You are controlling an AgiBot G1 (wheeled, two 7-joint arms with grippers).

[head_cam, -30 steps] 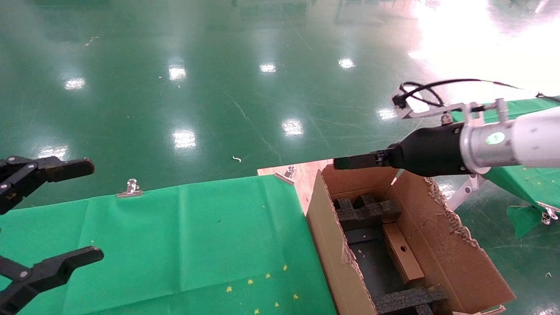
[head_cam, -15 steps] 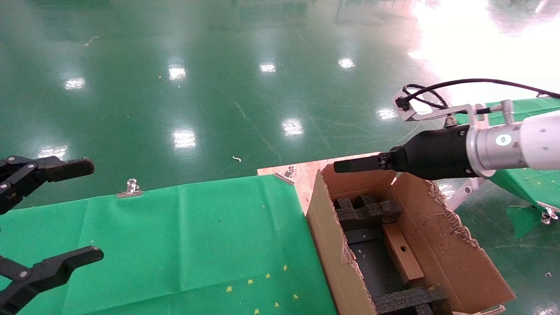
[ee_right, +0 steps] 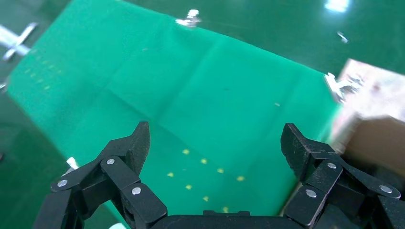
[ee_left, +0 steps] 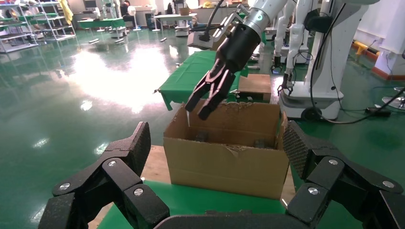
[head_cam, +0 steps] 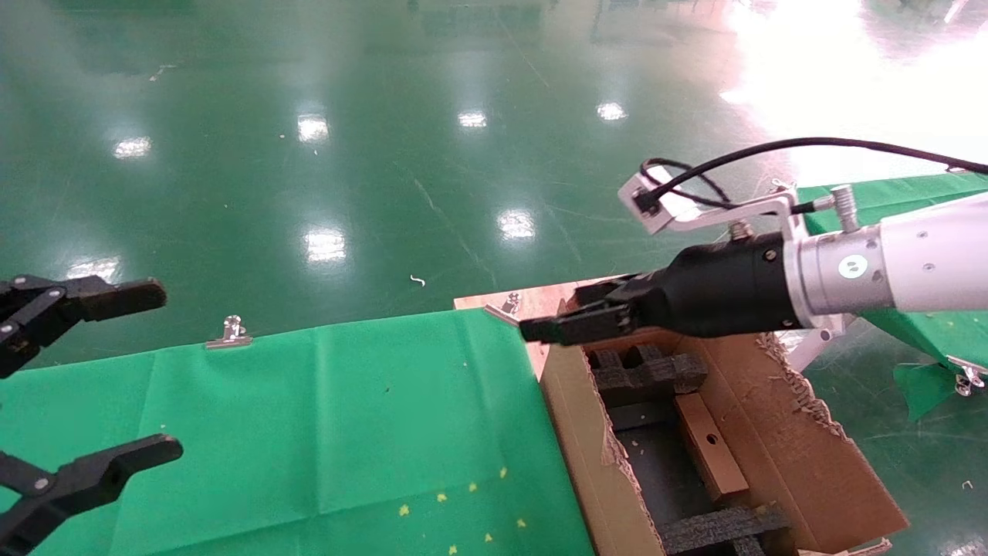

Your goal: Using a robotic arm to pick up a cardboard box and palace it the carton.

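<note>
the cardboard box [head_cam: 710, 445] lies inside the carton [head_cam: 803, 463], beside the black foam. the right gripper [head_cam: 552, 326] hovers over the carton's far corner, fingers spread and empty. the left gripper [head_cam: 100, 378] waits open above the green worktop [head_cam: 309, 417]

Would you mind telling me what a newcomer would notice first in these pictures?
Probably the robotic arm, its open, empty tool hanging above the carton's far left corner. Next, the cardboard box lying inside between black foam inserts. The left tool is open above the green cloth.
</note>
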